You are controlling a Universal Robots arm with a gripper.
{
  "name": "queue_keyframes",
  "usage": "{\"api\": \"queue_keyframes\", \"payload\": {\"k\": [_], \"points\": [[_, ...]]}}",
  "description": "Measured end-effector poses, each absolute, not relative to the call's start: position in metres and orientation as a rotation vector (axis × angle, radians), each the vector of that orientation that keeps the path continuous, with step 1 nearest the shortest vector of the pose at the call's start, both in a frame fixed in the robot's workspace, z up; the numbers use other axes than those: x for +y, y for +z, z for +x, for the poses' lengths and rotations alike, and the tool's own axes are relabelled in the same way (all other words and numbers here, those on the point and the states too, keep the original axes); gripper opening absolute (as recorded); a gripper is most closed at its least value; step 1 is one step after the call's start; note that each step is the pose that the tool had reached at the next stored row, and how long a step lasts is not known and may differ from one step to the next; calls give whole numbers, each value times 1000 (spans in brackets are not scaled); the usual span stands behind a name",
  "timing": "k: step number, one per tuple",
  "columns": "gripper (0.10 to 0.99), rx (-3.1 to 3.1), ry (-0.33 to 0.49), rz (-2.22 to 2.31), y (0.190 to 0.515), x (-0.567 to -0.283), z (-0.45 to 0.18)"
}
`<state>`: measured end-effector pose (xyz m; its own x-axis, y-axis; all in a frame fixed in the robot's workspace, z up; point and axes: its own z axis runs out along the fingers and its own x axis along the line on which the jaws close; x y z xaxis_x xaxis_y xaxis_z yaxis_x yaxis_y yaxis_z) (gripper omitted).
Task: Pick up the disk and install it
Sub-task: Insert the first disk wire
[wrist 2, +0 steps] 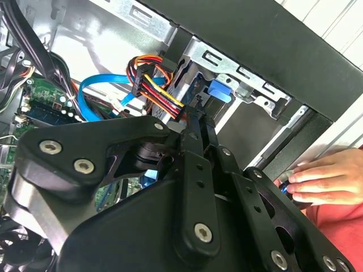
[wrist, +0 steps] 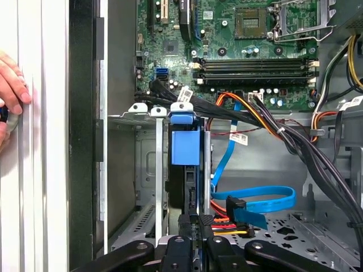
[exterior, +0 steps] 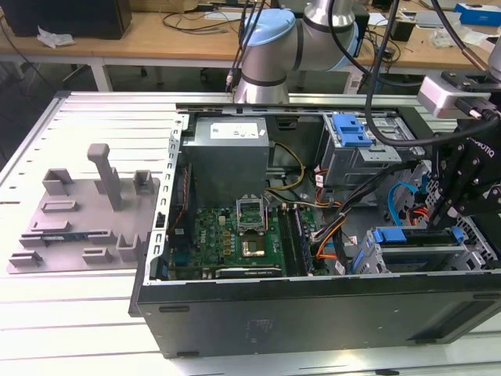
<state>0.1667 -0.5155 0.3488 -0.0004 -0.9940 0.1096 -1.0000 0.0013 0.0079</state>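
Even, diffuse light in the exterior view, white table (exterior: 78, 329) rendered near washed out, inside of the computer case (exterior: 274, 313) held in shade, black gripper (wrist 2: 195, 122) reduced to a dark mass in the second wrist view, circuit board (wrist: 238, 45) evenly lit in the first wrist view.

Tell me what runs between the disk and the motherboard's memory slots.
In the first wrist view, a bundle of black cables and orange wires crosses between the disk and the memory slots.
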Motion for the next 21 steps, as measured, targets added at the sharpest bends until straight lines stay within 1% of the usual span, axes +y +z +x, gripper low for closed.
{"api": "queue_keyframes", "payload": {"k": [21], "points": [[165, -2170, 110, 2152, 347, -516, 167]]}}
